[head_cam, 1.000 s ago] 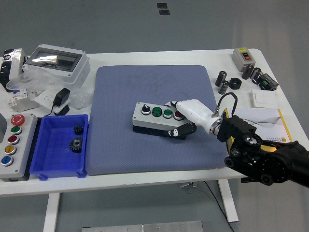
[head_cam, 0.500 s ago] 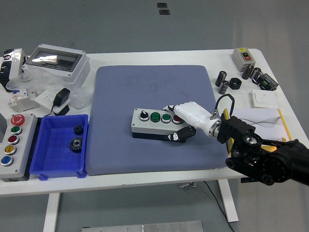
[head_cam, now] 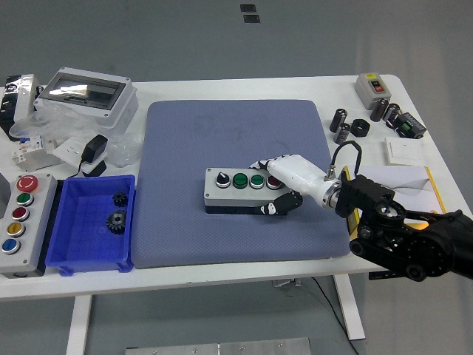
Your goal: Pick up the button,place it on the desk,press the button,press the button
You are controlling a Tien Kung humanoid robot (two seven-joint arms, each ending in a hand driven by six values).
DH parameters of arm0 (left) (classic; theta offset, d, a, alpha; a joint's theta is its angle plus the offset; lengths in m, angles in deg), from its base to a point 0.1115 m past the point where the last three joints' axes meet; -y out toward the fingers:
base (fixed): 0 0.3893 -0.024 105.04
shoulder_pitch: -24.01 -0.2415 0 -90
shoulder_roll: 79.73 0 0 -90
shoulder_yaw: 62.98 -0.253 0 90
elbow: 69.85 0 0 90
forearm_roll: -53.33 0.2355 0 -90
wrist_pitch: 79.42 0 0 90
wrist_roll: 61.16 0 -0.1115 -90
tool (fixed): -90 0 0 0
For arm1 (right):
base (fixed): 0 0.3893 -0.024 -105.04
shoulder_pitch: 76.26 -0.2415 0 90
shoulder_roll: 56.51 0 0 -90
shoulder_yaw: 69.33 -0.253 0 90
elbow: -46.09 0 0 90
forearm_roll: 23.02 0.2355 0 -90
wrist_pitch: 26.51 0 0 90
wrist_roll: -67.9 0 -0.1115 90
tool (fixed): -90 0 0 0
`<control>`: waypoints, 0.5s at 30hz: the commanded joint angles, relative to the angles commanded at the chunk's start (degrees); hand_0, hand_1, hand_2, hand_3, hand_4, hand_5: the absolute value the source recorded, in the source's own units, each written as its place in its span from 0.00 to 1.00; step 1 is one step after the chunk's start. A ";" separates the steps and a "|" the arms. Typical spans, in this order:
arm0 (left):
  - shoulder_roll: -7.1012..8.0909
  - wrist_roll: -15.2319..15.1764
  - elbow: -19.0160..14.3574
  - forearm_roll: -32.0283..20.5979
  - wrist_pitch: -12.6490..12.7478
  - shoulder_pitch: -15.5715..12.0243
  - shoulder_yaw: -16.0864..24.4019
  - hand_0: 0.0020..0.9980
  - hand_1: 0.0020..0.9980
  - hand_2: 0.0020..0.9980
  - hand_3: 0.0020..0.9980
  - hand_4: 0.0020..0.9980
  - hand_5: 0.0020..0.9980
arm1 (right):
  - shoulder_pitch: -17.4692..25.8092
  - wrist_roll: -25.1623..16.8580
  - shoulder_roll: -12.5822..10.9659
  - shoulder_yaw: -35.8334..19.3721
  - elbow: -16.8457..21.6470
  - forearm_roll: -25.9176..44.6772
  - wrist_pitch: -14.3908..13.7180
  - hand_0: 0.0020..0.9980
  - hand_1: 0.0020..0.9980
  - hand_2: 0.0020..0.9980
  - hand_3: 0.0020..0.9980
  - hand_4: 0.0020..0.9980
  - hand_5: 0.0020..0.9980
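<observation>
From my remote station, I watched the right hand [head_cam: 284, 181] grasp the right end of the button box [head_cam: 240, 190], fingers wrapped around it, on the blue mat [head_cam: 222, 133].

Colours showing across the white table [head_cam: 222, 277]

A grey button box [head_cam: 238, 188] is wearing black, green and red caps, sitting on a blue-grey dimpled mat [head_cam: 222, 140]; a blue bin [head_cam: 74, 240] is glowing nearby.
</observation>
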 joint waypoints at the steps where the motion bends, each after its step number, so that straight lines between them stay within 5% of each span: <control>1: 0.02 -0.03 0.01 0.05 -0.02 0.06 0.03 0.67 0.63 0.56 0.61 0.64 0.23 | -0.11 0.01 -0.09 -0.04 0.13 0.52 0.25 0.84 0.81 0.83 0.85 0.38 0.12; 15: 0.29 0.08 -0.14 1.02 -0.28 0.54 0.63 0.67 0.63 0.56 0.61 0.63 0.22 | -0.65 -0.09 -0.98 -1.44 1.15 7.77 6.51 0.86 0.83 0.86 0.91 0.44 0.09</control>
